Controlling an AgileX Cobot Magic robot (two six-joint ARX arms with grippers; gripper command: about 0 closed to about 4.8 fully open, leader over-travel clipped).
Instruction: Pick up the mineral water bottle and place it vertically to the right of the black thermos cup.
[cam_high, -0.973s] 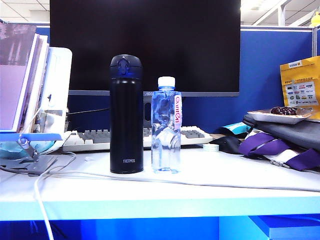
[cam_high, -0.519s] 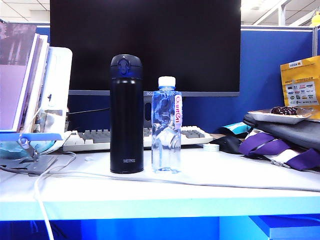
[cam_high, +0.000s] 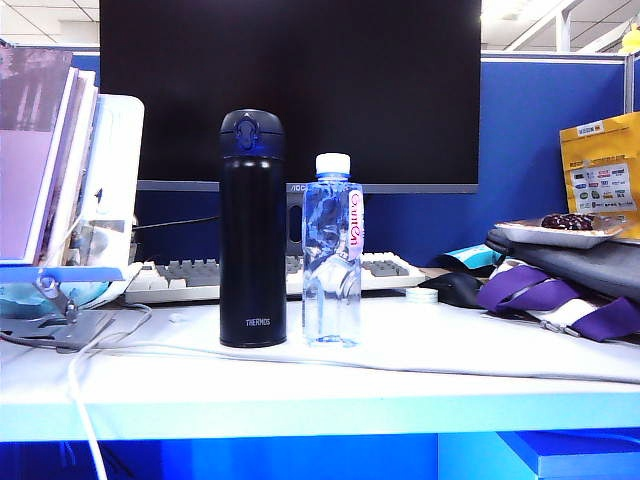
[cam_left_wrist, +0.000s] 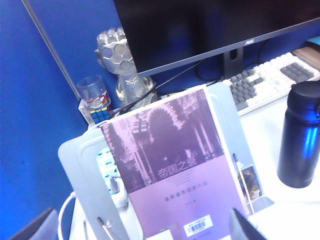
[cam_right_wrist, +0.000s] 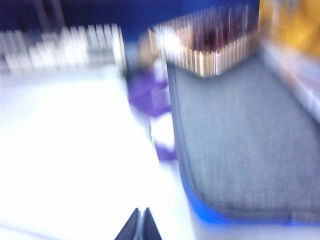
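The black thermos cup (cam_high: 253, 230) stands upright on the white desk (cam_high: 420, 345). The mineral water bottle (cam_high: 332, 255), clear with a white cap, stands upright just to its right, almost touching it. Neither gripper shows in the exterior view. My left gripper (cam_left_wrist: 140, 231) is open, its dark fingertips (cam_left_wrist: 244, 227) spread wide in front of a purple book; the thermos cup (cam_left_wrist: 301, 135) is off to one side of it. In the blurred right wrist view, my right gripper (cam_right_wrist: 141, 225) is shut and empty, low over the white desk beside a grey bag.
A purple-covered book (cam_left_wrist: 175, 160) leans in a stand (cam_high: 60, 180) at the desk's left. Behind the bottles are a keyboard (cam_high: 180, 275) and a black monitor (cam_high: 290, 90). A grey bag (cam_right_wrist: 240, 145) with a foil tray (cam_high: 565, 228) and purple straps (cam_high: 540, 295) fills the right side.
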